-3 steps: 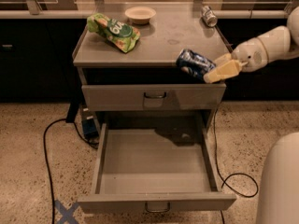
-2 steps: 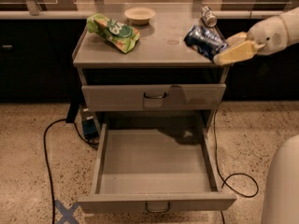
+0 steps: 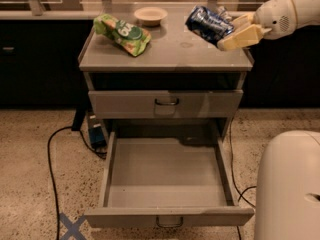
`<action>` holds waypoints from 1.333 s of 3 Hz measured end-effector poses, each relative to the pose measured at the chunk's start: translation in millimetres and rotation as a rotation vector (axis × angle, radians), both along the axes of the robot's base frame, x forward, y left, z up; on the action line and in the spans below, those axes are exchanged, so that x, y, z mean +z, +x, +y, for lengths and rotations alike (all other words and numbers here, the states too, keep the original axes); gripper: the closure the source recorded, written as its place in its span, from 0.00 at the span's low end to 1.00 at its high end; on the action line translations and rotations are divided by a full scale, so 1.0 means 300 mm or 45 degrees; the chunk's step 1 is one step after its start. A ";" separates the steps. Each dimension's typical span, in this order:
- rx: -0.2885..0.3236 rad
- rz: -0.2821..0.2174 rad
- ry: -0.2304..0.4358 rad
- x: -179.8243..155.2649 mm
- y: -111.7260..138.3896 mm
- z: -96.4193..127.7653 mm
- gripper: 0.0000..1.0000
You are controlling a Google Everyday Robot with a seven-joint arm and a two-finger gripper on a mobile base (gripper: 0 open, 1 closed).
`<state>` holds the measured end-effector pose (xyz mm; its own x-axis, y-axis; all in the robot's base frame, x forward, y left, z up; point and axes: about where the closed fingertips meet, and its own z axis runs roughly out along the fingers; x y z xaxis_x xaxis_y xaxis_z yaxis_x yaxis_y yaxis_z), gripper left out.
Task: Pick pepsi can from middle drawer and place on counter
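Observation:
The pepsi can (image 3: 209, 24), dark blue with silver ends, hangs tilted on its side above the right front part of the counter (image 3: 165, 51). My gripper (image 3: 235, 30) reaches in from the right and is shut on the can, its cream fingers (image 3: 241, 37) clamped on the can's right end. Below, the middle drawer (image 3: 167, 171) is pulled fully out, a wide shallow grey tray with nothing in it.
A green chip bag (image 3: 121, 33) lies on the counter's left part, with a small pale bowl (image 3: 150, 15) behind it. A silvery can (image 3: 223, 12) is partly hidden behind the held can. Above the open drawer, another drawer (image 3: 166, 104) is closed. Cables (image 3: 52, 149) trail on the floor; part of my white arm shows at right.
The gripper has carried the pepsi can nearly straight upward, above the counter's front right edge.

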<state>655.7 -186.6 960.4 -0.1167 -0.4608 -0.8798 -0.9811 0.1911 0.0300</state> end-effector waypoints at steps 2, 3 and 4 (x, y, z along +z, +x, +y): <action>-0.015 0.129 -0.089 -0.346 0.303 0.315 1.00; -0.015 0.129 -0.089 -0.346 0.303 0.315 1.00; -0.113 0.145 -0.123 -0.381 0.353 0.282 1.00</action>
